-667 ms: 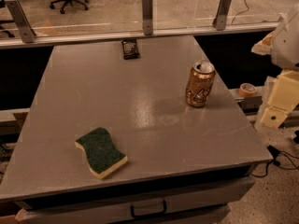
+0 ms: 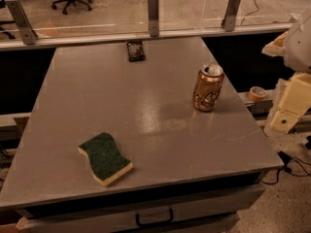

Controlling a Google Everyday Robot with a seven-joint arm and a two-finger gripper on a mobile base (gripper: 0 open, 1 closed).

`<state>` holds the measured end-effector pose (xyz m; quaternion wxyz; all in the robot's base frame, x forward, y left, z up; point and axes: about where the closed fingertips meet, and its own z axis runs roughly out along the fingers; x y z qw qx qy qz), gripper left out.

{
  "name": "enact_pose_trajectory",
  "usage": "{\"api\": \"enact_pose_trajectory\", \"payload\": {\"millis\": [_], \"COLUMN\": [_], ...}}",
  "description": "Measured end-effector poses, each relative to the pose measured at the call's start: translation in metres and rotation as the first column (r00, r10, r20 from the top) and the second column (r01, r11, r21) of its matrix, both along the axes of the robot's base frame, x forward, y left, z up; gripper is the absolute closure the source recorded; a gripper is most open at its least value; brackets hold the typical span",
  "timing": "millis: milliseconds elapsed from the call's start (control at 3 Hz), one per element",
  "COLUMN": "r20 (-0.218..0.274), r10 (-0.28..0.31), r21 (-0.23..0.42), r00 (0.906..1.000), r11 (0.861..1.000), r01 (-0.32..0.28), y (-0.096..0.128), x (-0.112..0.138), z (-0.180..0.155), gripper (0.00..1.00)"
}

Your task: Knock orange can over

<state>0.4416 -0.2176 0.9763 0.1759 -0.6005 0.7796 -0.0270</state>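
Gripper (image 2: 290, 106) position: off the right edge of the table (image 2: 146, 106), at the right border of the view, pale cream in colour, well apart from the orange can (image 2: 208, 88). It is spread fully open. It holds nothing that can be seen.

Orange can position: upright on the right half of the grey tabletop, near the right edge, silver top facing up. Nothing touches it.

Other items on the table:
- Green sponge (image 2: 105, 158) with a pale underside, lying flat near the front left, well apart from the can.
- Small dark packet (image 2: 135, 50), lying at the far edge, centred.

A roll of tape (image 2: 257, 92) sits on a ledge just beyond the right edge, between the can and the gripper. A metal post (image 2: 153, 13) of the glass barrier stands behind the far edge.
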Motion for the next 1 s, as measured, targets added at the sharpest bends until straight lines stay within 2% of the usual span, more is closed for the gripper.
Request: {"api": "enact_pose_trajectory", "payload": {"millis": [333,667,1000], "r20": [0.048,0.076,0.074], "r10": [0.008,0.005,0.001], "r21": [0.109,0.264,0.410], "r00": [0.9988,0.9971,0.9973], "r11": [0.994,0.964,0.912], "r01": [-0.013,-0.025,-0.031], "y": [-0.006,-0.008,0.000], "x": [0.026,0.064,0.104], "z": [-0.007,-0.023,-0.044], "gripper": [0.00,0.00,0.00]}}
